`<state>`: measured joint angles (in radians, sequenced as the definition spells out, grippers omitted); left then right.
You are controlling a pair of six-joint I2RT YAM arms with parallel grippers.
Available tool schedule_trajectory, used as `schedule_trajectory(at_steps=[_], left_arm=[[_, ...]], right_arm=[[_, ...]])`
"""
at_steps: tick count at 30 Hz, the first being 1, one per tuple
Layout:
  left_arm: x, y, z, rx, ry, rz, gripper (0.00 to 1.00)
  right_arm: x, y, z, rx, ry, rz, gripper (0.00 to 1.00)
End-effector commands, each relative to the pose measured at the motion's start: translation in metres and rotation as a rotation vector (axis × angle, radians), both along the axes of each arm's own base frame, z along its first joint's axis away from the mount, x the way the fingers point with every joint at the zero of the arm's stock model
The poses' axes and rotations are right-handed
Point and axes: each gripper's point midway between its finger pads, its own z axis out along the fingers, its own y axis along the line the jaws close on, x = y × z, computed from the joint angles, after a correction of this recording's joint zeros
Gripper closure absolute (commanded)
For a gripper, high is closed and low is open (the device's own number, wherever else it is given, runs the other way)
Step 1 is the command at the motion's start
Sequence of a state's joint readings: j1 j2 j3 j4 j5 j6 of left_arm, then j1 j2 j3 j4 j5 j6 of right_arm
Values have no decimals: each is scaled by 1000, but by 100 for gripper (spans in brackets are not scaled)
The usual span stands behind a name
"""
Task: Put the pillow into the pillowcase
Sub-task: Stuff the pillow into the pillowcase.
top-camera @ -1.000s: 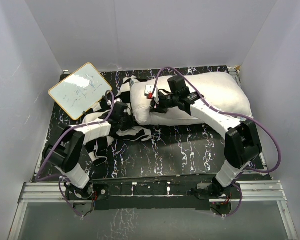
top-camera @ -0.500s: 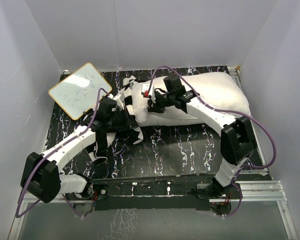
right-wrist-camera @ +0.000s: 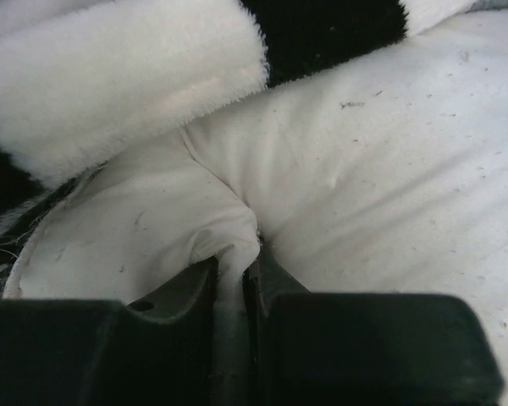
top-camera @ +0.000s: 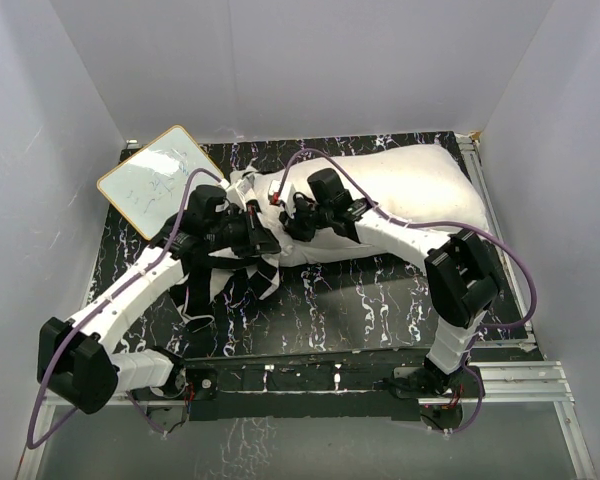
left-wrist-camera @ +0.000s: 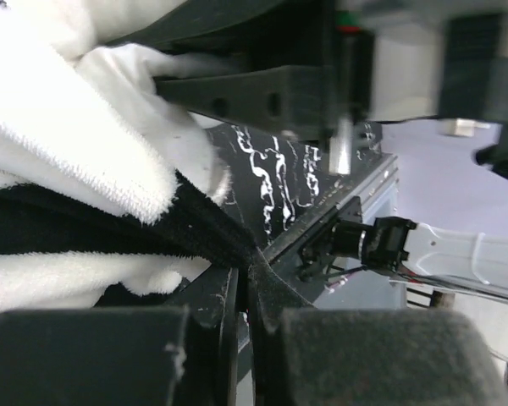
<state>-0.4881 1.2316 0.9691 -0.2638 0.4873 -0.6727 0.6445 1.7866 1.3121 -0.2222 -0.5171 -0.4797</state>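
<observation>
Overhead, the pillow (top-camera: pixel 410 185) is seen lying on the marbled black table (top-camera: pixel 380 300), stretched from the centre toward 2 o'clock. The pillowcase (top-camera: pixel 263 283) is bunched at its 9 o'clock end, beneath the left arm. The left gripper (top-camera: pixel 255 238) and right gripper (top-camera: pixel 285 215) are crowded together where the two fabrics meet. A whiteboard (top-camera: pixel 160 180) is propped at 10 o'clock. The fingertips and the mouth of the pillowcase are masked by the wrists, so how much of the pillow is inside cannot be told.

From the left wrist, the left gripper (left-wrist-camera: pixel 245 292) is shown closed tight on a thin black fold of the pillowcase (left-wrist-camera: pixel 85 169), which rises toward 10 o'clock. A blurred dark bar crosses at 12 o'clock; it is part of the right gripper.

From the right wrist, the right gripper (right-wrist-camera: pixel 237 283) is shown closed on a small pucker of the pillow (right-wrist-camera: pixel 389 152). A striped roll of the pillowcase (right-wrist-camera: pixel 127 85) is draped across 11 o'clock, touching the pillow.

Several risks are judged likely. The shallow pinch of pillow fabric may be pulled free if the stuffing drags. The pillowcase mouth, held at one edge only, may collapse and block entry. The closely packed wrists may be knocked together, or a cable snagged.
</observation>
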Motion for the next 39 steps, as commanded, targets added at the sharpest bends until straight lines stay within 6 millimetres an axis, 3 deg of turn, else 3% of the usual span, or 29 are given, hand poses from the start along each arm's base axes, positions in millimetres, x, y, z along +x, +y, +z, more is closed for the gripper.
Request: schedule_trajectory(at_steps=[1,6,12,16,18,20,25,27,29,30,32,35,37,39], left_arm=[[-48,-25,87,-266,-34,-207,99],[-60,-27,97,-342,-19,-234,99],[-80,-17,38,-285,141,-212,99],[-87,-15,31,-335,163,-186,97],[-86,-15,31,-338,161,-180,94],[-85,-17,29,-347,175,-180,93],[-81,-20,30,-374,201,-158,93],[-76,-23,53,-443,173,-138,93],[-72,-22,71,-475,129,-111,92],[-70,-20,70,-452,123,-91,90],[-69,-13,48,-358,144,-50,81],[-79,-7,-3,-283,263,-28,71],[-87,-5,-21,-279,313,-26,64],[-87,2,-23,-234,277,-16,56]], right_arm=[[-7,4,-20,20,58,-46,92],[-9,11,-1,103,119,-48,92],[-14,8,48,316,262,14,92],[-28,5,95,428,256,61,92],[-34,8,104,460,283,70,92],[-35,15,95,451,301,39,92],[-24,14,29,389,332,-165,92],[-36,16,13,373,332,-172,92],[-54,21,12,406,371,-127,92],[-64,23,15,432,402,-91,92],[-80,25,18,454,447,-14,92],[-103,24,28,466,481,153,90],[-114,19,36,452,455,258,85],[-123,9,37,388,379,379,74]])
